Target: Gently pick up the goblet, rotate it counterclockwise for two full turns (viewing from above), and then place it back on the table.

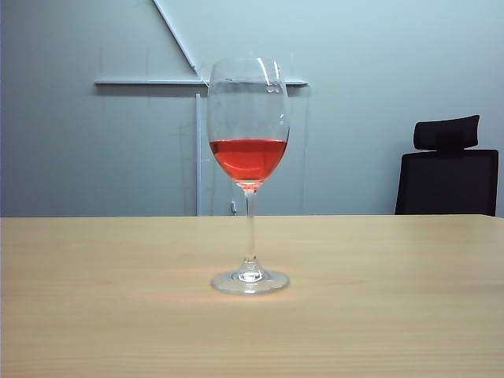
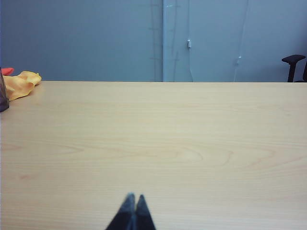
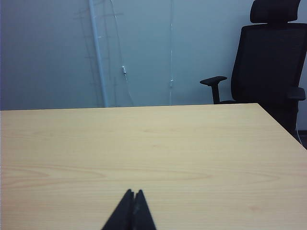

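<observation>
A goblet (image 1: 249, 177) is seen standing upright on the table (image 1: 94, 315) in the exterior view, near the middle of the tabletop. Its tulip-shaped bowl is partly filled with red liquid (image 1: 248, 157), and its round foot rests flat on the wood-grain surface. No arm is seen in that view.

The left hand (image 2: 133, 197) is shown in the left wrist view low over bare tabletop, its two dark fingertips pressed together with nothing between them. A yellow cloth (image 2: 20, 84) and a dark object (image 2: 3, 96) cut off by the frame are seen at the table's far edge.

The right hand (image 3: 133, 193) is likewise shown closed tight and empty over bare tabletop. A black office chair (image 3: 271, 62) is seen beyond the table's corner. The goblet appears in neither wrist view.
</observation>
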{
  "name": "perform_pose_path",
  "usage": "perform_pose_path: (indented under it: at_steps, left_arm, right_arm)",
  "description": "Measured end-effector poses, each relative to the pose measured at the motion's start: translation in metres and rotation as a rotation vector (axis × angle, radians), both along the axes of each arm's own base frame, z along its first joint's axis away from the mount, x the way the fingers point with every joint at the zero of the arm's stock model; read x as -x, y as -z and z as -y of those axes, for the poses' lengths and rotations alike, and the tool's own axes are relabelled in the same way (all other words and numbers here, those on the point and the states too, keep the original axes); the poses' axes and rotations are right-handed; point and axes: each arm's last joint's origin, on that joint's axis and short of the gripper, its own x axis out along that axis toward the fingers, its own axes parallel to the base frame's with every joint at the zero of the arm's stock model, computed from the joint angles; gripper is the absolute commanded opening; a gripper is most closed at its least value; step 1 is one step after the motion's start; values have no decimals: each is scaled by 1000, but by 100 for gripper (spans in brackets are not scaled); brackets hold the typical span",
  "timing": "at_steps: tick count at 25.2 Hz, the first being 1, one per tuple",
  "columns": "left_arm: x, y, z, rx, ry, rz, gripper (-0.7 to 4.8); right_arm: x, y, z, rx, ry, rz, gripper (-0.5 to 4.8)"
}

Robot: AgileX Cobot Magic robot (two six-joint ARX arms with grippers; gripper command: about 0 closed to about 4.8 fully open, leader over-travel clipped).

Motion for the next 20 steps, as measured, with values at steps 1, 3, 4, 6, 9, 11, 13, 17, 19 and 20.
perform_pose_path:
  at_steps: [1, 3, 4, 6, 9, 11, 13, 17, 19, 20]
  left_arm:
    - [0, 0, 0, 0, 0, 0, -5]
    - [0, 0, 0, 0, 0, 0, -5]
    - [0, 0, 0, 0, 0, 0, -5]
    - [0, 0, 0, 0, 0, 0, -5]
    - [0, 0, 0, 0, 0, 0, -5]
    - [0, 0, 0, 0, 0, 0, -5]
    - [0, 0, 0, 0, 2, 0, -5]
    - [0, 0, 5, 0, 47, 0, -5]
    - [0, 0, 8, 0, 79, 0, -5]
    - [0, 0, 10, 0, 98, 0, -5]
  right_arm:
    - [0, 0, 0, 0, 0, 0, -5]
    - [0, 0, 0, 0, 0, 0, -5]
    - [0, 0, 0, -1, -1, 0, -5]
    - [0, -1, 0, -44, -14, 7, -5]
    - [0, -3, 0, -54, -21, 33, -6]
    - [1, -5, -2, -71, -73, 49, -6]
    - [2, -8, -5, -132, -196, 56, -6]
    - [0, -22, -8, -170, -294, 19, -6]
    - [-4, -26, -11, -174, -344, -16, -6]
    - [-6, -28, -14, -175, -383, -48, -6]
